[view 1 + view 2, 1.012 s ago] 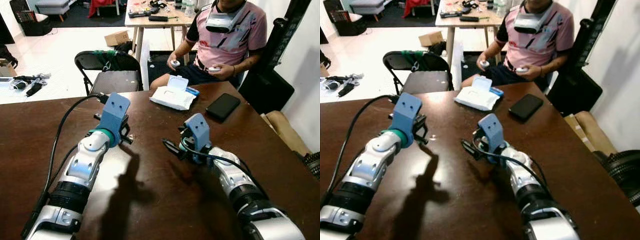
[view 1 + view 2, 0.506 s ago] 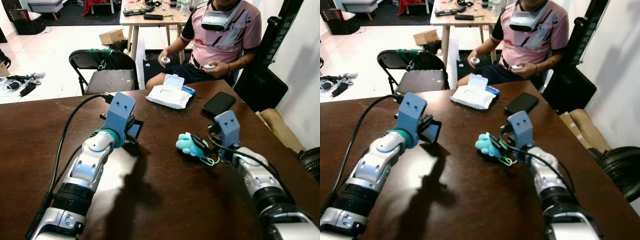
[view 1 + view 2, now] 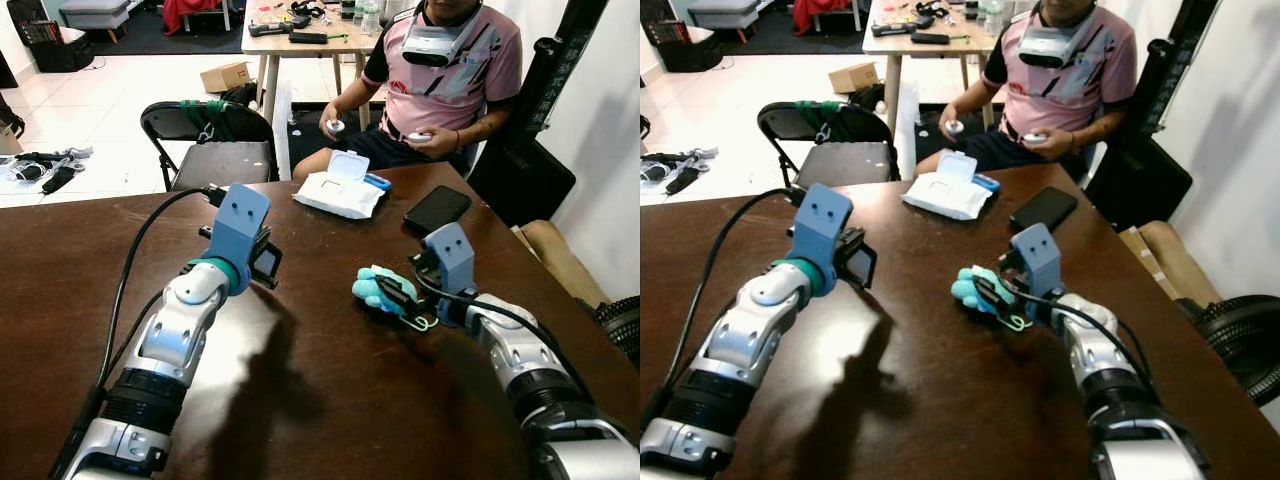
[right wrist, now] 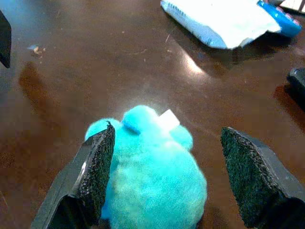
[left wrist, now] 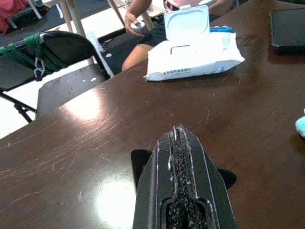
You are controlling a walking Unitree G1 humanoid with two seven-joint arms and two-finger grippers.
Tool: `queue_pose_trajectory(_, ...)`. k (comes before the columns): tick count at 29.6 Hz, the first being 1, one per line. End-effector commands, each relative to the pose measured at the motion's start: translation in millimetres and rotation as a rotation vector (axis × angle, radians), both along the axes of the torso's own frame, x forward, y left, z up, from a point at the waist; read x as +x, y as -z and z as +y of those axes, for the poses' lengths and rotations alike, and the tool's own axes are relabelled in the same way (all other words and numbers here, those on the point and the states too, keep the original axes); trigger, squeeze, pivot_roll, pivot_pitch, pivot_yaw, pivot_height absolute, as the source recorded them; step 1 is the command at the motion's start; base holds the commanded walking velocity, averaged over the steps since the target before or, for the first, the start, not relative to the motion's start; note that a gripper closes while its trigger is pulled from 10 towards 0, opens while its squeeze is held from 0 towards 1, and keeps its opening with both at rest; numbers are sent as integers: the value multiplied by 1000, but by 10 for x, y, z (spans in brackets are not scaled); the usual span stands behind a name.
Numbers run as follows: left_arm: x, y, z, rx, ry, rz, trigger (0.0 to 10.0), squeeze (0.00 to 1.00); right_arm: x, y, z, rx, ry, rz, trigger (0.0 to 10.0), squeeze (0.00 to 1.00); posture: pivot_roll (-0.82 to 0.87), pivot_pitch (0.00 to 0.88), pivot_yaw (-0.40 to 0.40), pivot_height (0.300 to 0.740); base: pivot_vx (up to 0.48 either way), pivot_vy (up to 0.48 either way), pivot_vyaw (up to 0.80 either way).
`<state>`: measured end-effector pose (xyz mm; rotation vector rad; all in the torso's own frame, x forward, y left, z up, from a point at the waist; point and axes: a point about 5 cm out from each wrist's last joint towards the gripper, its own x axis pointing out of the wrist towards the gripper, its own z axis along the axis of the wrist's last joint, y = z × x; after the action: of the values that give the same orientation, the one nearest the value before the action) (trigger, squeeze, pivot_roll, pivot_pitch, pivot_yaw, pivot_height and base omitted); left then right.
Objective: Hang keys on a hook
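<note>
Left eye view, nearest first: bare dark tabletop [image 3: 300,400] lies between the two silver arms, open room clear to the near edge. The left gripper [image 5: 178,138] hovers above the wood with its fingers pressed together. To its right, well apart, the right gripper [image 4: 167,143] has its fingers [image 4: 97,167] spread wide to either side of a turquoise plush keychain [image 3: 378,290] lying on the tabletop; whether the pads touch the plush I cannot tell. A thin green clip [image 3: 418,322] pokes out beside it; any keys are hidden under the gripper. Farther on lie a wet-wipes pack [image 3: 335,192] with its lid up and a black phone [image 3: 437,209], both near the far edge. Beyond that edge sits a person [image 3: 440,80], head cut off, and a folding chair [image 3: 215,150].
</note>
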<state>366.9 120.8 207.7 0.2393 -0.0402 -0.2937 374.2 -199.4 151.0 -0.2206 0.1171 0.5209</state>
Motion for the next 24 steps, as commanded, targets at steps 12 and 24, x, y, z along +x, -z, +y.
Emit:
queue_pose_trajectory(12,-6,32,28,0,-10,19,10000,0,-153,327,-104,0,14,122,10000,0,56,90,79,740,0,0,0)
queue_pose_trajectory(24,-10,20,70,-3,-37,19,10000,0,-39,239,69,-10,-9,116,10000,0,81,100,79,740,0,0,0)
